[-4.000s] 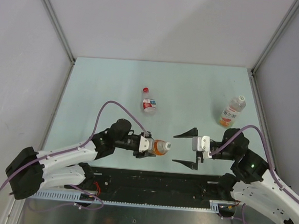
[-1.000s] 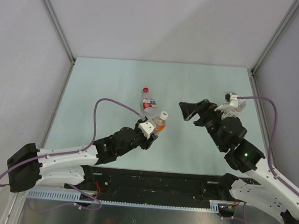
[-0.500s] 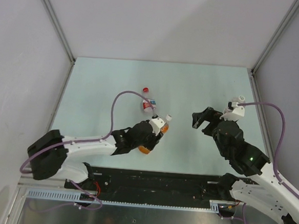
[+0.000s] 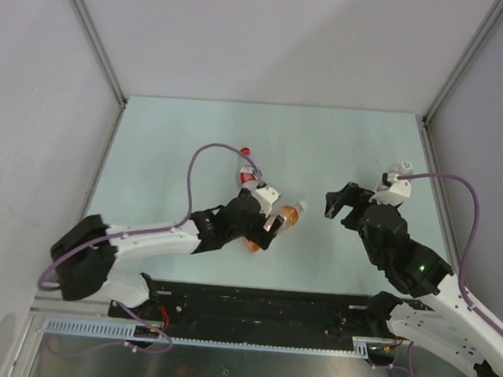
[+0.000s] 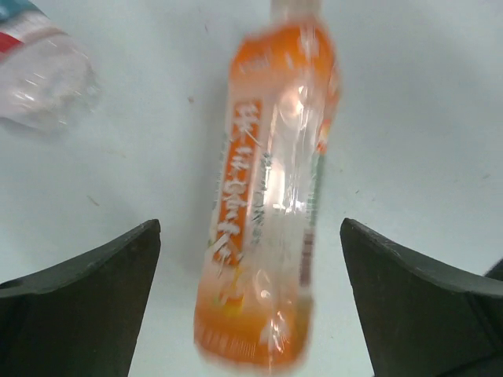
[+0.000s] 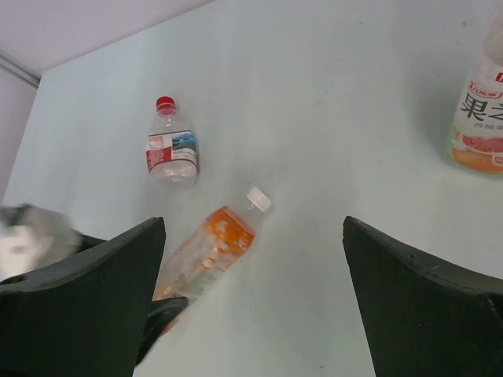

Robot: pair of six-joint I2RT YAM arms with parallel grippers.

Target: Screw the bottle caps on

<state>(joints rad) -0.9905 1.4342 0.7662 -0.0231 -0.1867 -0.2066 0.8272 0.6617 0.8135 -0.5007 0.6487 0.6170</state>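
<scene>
Left gripper (image 5: 250,232): jaws wide open. I see gaps on both sides between the fingers and the orange bottle (image 5: 271,204), so no grip. That bottle lies on its side on the pale green table (image 4: 177,140), between the left fingers, and it is blurred in my left wrist view. Its white cap (image 6: 258,199) sits on the neck, pointing toward the right arm's side; how tight it is, I cannot tell.

Just beside it, farther from the arm bases, the red-and-white-label bottle (image 6: 171,149) stands upright, red cap (image 6: 165,102) on. It is not touching the orange one.

Right gripper (image 6: 253,228): jaws wide open, nothing between them, well apart from the orange bottle.

The white-label bottle (image 6: 475,102) with dark print stands at the right side. Its top is cut off in the right wrist view, but the top view shows its white cap on.
</scene>
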